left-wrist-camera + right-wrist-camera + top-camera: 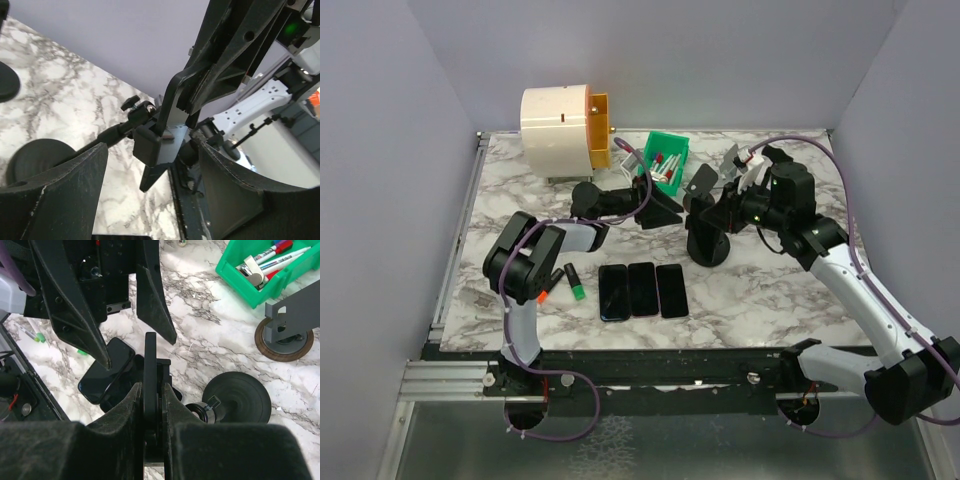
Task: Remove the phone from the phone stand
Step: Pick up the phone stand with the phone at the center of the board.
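Note:
The black phone stand has a round base (pixel 708 247) on the marble table and an arm with a clamp (pixel 147 145). The phone (pixel 150 365) is a thin dark slab, edge-on in the right wrist view, still against the clamp. It also shows in the left wrist view (pixel 172 131). My right gripper (pixel 718 208) is shut on the phone, one finger on each face (pixel 152 405). My left gripper (pixel 660 207) is open, its fingers (pixel 65 195) wide apart just left of the phone and touching nothing.
Three dark phones (pixel 642 289) lie flat side by side at the table's front middle. A green bin of markers (pixel 665 160) and a grey stand (pixel 704 180) stand behind. A white and orange drum (pixel 563 121) is at the back left. Green and orange markers (pixel 574 283) lie near the left arm.

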`<action>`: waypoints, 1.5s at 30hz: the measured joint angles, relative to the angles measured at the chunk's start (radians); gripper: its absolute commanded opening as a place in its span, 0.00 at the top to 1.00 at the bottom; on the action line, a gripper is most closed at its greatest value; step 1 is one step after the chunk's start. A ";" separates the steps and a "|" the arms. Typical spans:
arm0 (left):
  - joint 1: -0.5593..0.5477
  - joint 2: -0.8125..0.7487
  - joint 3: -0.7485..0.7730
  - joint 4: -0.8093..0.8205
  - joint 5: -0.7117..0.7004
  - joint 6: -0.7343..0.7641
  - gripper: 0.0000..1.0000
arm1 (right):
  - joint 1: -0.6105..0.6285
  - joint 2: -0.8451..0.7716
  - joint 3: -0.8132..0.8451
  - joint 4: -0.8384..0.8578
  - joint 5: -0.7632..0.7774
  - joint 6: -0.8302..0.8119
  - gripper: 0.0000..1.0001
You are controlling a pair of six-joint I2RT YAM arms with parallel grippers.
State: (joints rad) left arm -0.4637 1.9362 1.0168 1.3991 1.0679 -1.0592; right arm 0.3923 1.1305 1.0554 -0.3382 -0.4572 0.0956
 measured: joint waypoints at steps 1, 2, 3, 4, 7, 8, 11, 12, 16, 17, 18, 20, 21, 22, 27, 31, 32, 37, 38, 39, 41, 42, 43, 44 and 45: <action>-0.001 0.008 0.001 0.015 0.002 -0.018 0.28 | 0.000 0.000 0.000 0.000 -0.002 -0.001 1.00; -0.004 0.016 0.002 0.033 0.008 -0.046 0.29 | 0.000 0.000 0.000 0.000 -0.004 -0.001 1.00; -0.006 0.017 0.002 0.044 0.012 -0.062 0.31 | 0.000 0.000 0.000 0.000 -0.006 -0.002 1.00; -0.010 0.016 0.004 0.059 0.018 -0.075 0.33 | 0.000 0.000 0.000 0.000 -0.009 -0.001 1.00; -0.027 0.016 0.019 0.084 0.028 -0.094 0.37 | 0.000 0.001 0.000 0.001 -0.020 -0.001 1.00; -0.034 0.017 0.022 0.088 0.030 -0.096 0.38 | 0.000 0.002 0.000 0.001 -0.025 0.000 1.00; -0.040 0.017 0.023 0.090 0.035 -0.085 0.38 | -0.003 0.002 0.000 0.000 -0.034 0.001 1.00; -0.040 0.017 0.023 0.090 0.038 -0.079 0.38 | -0.004 0.003 0.000 0.000 -0.037 0.004 1.00; -0.048 0.007 0.013 0.065 0.034 0.042 0.39 | -0.008 0.006 0.000 0.001 -0.044 0.011 1.00; -0.052 -0.002 0.007 0.039 0.029 0.084 0.39 | -0.009 0.009 0.000 0.002 -0.047 0.012 1.00; -0.056 -0.017 0.001 0.002 0.024 0.131 0.39 | -0.008 0.011 0.000 0.005 -0.049 0.014 1.00; -0.063 -0.050 -0.009 -0.078 0.009 0.222 0.38 | -0.011 0.014 0.000 0.010 -0.052 0.018 1.00; -0.066 -0.065 -0.016 -0.109 -0.003 0.259 0.38 | -0.013 0.016 0.000 0.014 -0.053 0.019 1.00; -0.069 -0.080 -0.027 -0.140 -0.017 0.299 0.38 | -0.013 0.019 0.000 0.017 -0.055 0.020 1.00; -0.074 -0.113 -0.051 -0.199 -0.052 0.396 0.46 | -0.014 0.029 0.000 0.034 -0.069 0.023 1.00; -0.075 -0.117 -0.051 -0.225 -0.079 0.431 0.47 | -0.015 0.033 0.000 0.043 -0.069 0.029 1.00; -0.076 -0.121 -0.054 -0.231 -0.089 0.440 0.42 | -0.015 0.034 0.000 0.044 -0.068 0.031 1.00; -0.081 -0.177 -0.089 -0.306 -0.150 0.504 0.23 | -0.012 0.037 0.000 0.049 -0.072 0.034 1.00; -0.079 -0.199 -0.103 -0.328 -0.163 0.517 0.21 | -0.012 0.037 0.000 0.049 -0.073 0.034 1.00; -0.077 -0.220 -0.118 -0.344 -0.172 0.526 0.20 | -0.012 0.037 0.000 0.049 -0.074 0.034 1.00; -0.066 -0.258 -0.151 -0.368 -0.184 0.537 0.16 | -0.012 0.037 0.000 0.050 -0.076 0.033 1.00; -0.057 -0.288 -0.178 -0.385 -0.197 0.552 0.14 | -0.012 0.037 0.000 0.050 -0.077 0.033 1.00; -0.051 -0.314 -0.202 -0.404 -0.206 0.564 0.14 | -0.012 0.037 0.000 0.050 -0.079 0.034 1.00; -0.044 -0.332 -0.218 -0.417 -0.210 0.572 0.14 | -0.012 0.037 0.000 0.050 -0.080 0.034 1.00; -0.039 -0.348 -0.229 -0.430 -0.214 0.579 0.14 | -0.012 0.037 0.000 0.051 -0.081 0.034 1.00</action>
State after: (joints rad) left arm -0.5026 1.5883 0.7876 0.9695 0.8539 -0.4801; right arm 0.3805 1.1671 1.0554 -0.2874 -0.5381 0.1291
